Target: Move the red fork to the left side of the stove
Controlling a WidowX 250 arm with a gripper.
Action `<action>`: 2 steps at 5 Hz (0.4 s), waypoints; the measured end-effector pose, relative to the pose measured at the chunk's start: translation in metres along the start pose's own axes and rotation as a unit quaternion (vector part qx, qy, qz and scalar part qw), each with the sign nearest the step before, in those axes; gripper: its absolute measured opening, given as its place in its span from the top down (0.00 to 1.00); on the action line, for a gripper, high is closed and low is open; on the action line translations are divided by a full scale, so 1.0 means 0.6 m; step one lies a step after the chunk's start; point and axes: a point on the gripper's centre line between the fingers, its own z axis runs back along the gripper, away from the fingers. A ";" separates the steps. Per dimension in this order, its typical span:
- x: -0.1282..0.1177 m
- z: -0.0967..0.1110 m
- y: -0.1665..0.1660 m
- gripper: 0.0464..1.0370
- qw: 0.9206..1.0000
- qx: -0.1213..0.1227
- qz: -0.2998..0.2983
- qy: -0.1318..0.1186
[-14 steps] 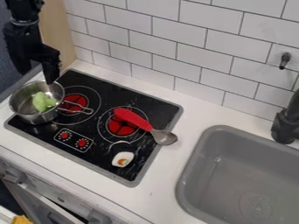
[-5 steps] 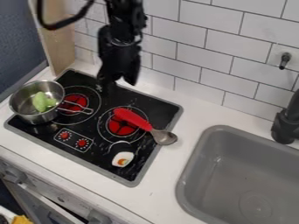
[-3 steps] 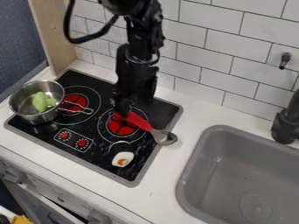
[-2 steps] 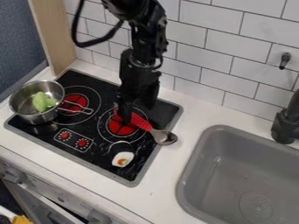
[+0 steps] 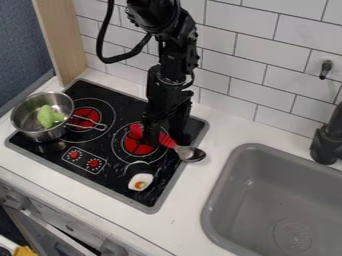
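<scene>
Fingers [image 5: 153, 134] seemingly straddle red-handled spoon [image 5: 192, 154].

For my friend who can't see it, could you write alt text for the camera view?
A black robot gripper is at a red-handled, silver-headed utensil on a stovetop. A metal pot holding something green stands left; a gray sink is right.
</scene>
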 end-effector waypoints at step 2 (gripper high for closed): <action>0.003 -0.004 -0.006 0.58 1.000 -0.006 0.002 -0.010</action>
